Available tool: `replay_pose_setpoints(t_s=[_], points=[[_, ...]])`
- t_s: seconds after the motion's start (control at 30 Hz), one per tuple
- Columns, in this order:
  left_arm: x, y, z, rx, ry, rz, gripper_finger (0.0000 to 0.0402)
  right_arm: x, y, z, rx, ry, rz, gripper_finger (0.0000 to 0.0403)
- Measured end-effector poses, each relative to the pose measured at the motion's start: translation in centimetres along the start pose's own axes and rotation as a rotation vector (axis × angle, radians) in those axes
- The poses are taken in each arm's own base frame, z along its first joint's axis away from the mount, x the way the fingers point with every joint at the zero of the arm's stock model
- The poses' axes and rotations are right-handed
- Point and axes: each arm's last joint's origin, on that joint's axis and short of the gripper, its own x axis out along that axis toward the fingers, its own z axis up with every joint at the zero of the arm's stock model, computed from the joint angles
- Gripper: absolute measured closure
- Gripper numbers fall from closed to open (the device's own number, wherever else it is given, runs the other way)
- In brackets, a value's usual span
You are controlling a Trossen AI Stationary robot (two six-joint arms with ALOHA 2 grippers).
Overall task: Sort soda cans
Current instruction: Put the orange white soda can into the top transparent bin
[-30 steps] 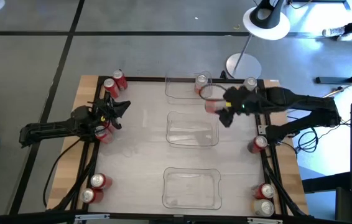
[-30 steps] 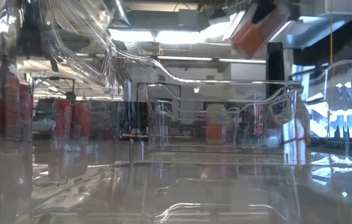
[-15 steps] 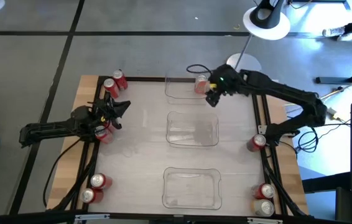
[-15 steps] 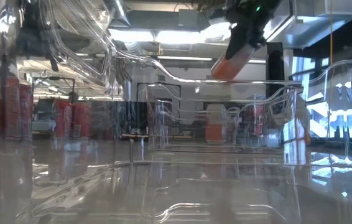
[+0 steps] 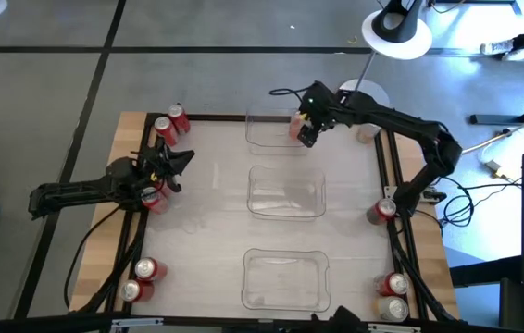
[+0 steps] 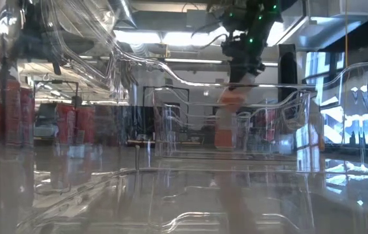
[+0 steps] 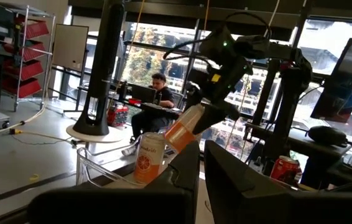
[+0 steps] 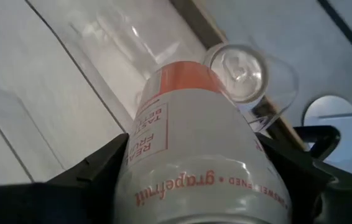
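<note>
Across the pale counter [image 5: 206, 231], the right claw [image 5: 304, 129] is gripping a grapefruit can [image 8: 194, 174] tilted over the far tray [image 5: 260, 137], beside a standing can [image 7: 149, 157]. Straightening before lowering seems wise. The left claw [image 5: 171, 168] is idling shut.

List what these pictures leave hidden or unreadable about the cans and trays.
- Held can: the right wrist view cuts its lower end off at the edge, and the right gripper covers it from above.
- Can by the left gripper: mostly hidden under the arm in the high view.
- Far tray: its floor is lost in glare in the low view.
</note>
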Motion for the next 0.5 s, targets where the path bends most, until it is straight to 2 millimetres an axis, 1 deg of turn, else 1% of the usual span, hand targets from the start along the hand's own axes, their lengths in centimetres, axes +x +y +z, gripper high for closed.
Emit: replay_pose_setpoints(t_s=[0.17,0.5], points=[[0.0,0.0,-0.1,0.003,0.01,0.002,0.0384,1.8,-0.3,-0.2,0.002,0.072,0.012,0.0117],[0.0,0.1,-0.7,-0.003,0.067,0.012,0.0384,5.0,-0.4,-0.3,-0.004,0.154,0.019,0.0117]])
